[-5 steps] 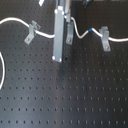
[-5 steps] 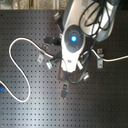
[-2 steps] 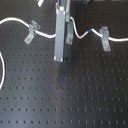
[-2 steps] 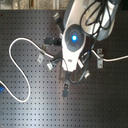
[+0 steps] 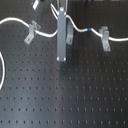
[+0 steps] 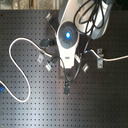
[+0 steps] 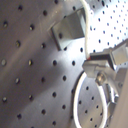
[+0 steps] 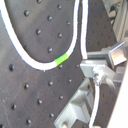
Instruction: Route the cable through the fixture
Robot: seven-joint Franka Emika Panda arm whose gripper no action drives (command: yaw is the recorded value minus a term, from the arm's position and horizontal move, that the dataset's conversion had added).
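Observation:
The white cable runs across the black perforated board. It passes the left grey clip, goes behind my gripper, carries a blue band and reaches the right grey clip. In the second exterior view the gripper hangs below the arm's blue light, between the clips. In both wrist views the cable runs into the closed fingertips and out the other side. The band looks green in the second wrist view. One clip stands close by.
The cable's slack forms a big loop on the second exterior view's left and shows at the first exterior view's left edge. A third clip sits at the back. The arm's dark hoses hang over the far side.

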